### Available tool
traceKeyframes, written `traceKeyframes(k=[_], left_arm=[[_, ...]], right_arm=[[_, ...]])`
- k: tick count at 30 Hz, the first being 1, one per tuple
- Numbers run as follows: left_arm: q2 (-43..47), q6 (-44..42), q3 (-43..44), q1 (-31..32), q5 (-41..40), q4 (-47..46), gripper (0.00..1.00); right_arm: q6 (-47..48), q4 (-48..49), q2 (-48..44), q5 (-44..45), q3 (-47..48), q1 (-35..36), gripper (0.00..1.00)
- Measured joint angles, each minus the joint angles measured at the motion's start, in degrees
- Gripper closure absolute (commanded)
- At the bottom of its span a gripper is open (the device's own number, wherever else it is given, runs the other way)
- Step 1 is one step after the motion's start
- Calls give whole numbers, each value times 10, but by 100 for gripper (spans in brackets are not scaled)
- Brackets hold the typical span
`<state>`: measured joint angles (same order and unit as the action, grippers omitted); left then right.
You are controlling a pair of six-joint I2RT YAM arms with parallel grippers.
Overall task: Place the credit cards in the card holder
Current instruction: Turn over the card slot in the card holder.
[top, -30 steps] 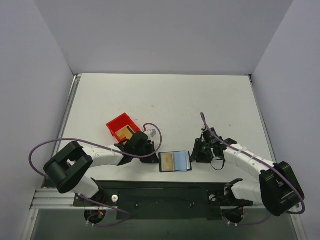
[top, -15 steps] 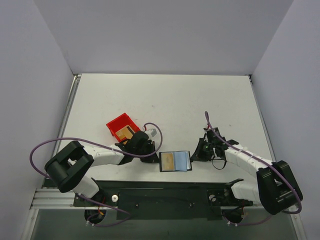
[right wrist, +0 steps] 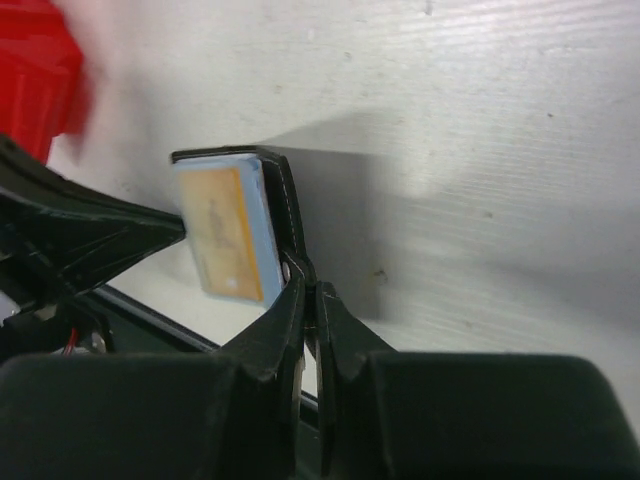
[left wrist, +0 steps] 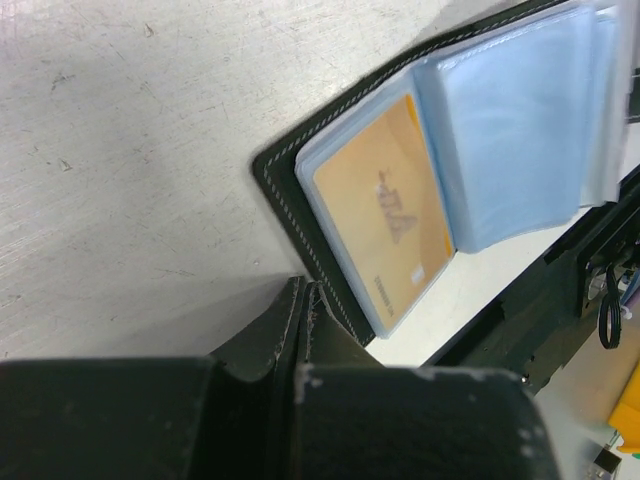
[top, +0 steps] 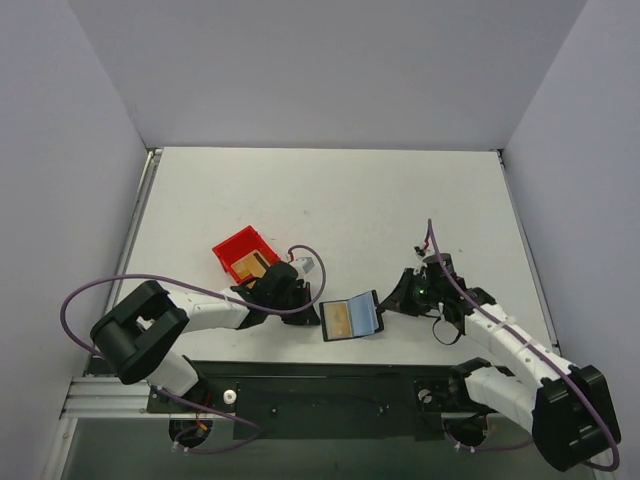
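Observation:
The card holder (top: 350,318) lies open near the table's front edge, pale blue sleeves up, with a gold credit card (top: 340,320) in its left sleeve. My left gripper (top: 308,316) is shut on its left black edge; in the left wrist view my gripper (left wrist: 305,298) meets the stitched edge of the holder (left wrist: 290,190) beside the card (left wrist: 385,205). My right gripper (top: 383,300) is shut on the right flap and holds it tilted up; in the right wrist view my gripper (right wrist: 306,286) pinches the holder (right wrist: 285,190) next to the card (right wrist: 222,232). More credit cards (top: 250,266) lie in the red bin.
The red bin (top: 238,248) stands just behind my left gripper and shows as a blur in the right wrist view (right wrist: 35,70). The black base rail (top: 320,385) runs along the near edge, close to the holder.
My right gripper has raised the holder's right flap off the table and tilted it toward the left half. The right arm has swung outward. The left gripper has stayed put.

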<state>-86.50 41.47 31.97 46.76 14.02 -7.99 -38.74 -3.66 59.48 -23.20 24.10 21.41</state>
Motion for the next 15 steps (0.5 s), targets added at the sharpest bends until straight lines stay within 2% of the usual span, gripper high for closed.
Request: traceKeyframes(k=[6,15], left_arm=[[-3,0,0,0,3,-4,100],[-9,0,0,0,9,-16,100]], right_arm=[[4,1,-71,-32,7,0,100],[-29,85,-64,-124,10,0,100]])
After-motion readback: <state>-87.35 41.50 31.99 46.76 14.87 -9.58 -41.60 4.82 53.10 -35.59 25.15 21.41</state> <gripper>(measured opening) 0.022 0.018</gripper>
